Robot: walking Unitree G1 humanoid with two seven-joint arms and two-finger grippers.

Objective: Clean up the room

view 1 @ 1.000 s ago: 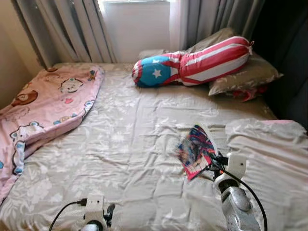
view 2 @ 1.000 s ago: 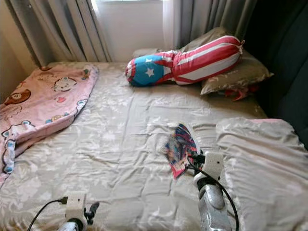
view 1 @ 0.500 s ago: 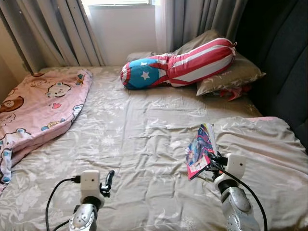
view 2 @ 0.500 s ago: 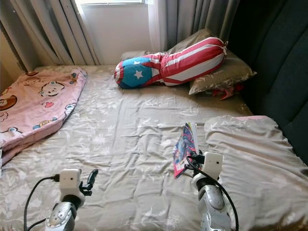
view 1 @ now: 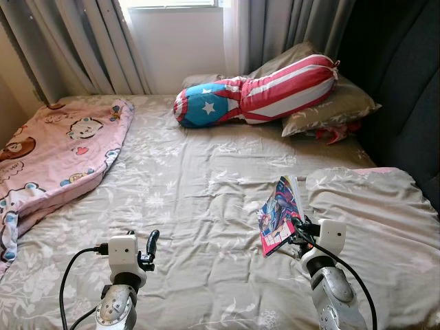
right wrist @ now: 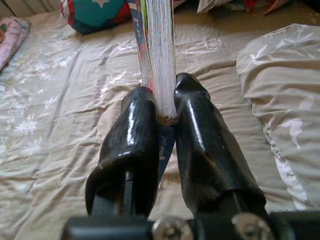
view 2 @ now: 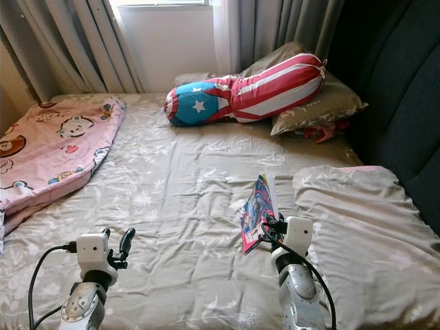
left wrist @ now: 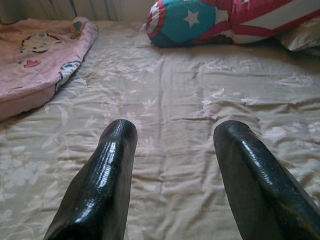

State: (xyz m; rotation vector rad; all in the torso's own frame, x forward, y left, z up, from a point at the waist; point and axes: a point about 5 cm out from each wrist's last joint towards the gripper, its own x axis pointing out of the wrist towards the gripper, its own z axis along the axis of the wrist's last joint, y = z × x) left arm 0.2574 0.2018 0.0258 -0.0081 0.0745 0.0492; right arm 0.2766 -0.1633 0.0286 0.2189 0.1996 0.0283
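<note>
**Book pinched in the right gripper above the bed**

The right gripper [right wrist: 162, 107] is clamped on a thin, colourful book [view 1: 279, 214], its two black fingers [right wrist: 131, 145] pressing the covers and the white page edges between them. The book stands nearly upright, lifted off the bed [view 1: 199, 185], at about 4 o'clock in the head views, just beside a rumpled beige pillow [view 1: 375, 220] that lies at 3 to 4 o'clock.

The left gripper [left wrist: 175, 150] hangs over the sheet at about 7 o'clock, its fingers spread wide with nothing between them; bare floral sheet shows in the gap.

At 1 o'clock, near the head of the bed, a long cushion [view 1: 258, 89] in blue with a white star and red and white stripes leans on a beige pillow [view 1: 330, 110]. A pink blanket [view 1: 58, 148] printed with cartoon bears is heaped along the bed's edge at 9 to 10 o'clock. Grey curtains [view 1: 82, 45] hang at 12 o'clock, either side of a bright window.
</note>
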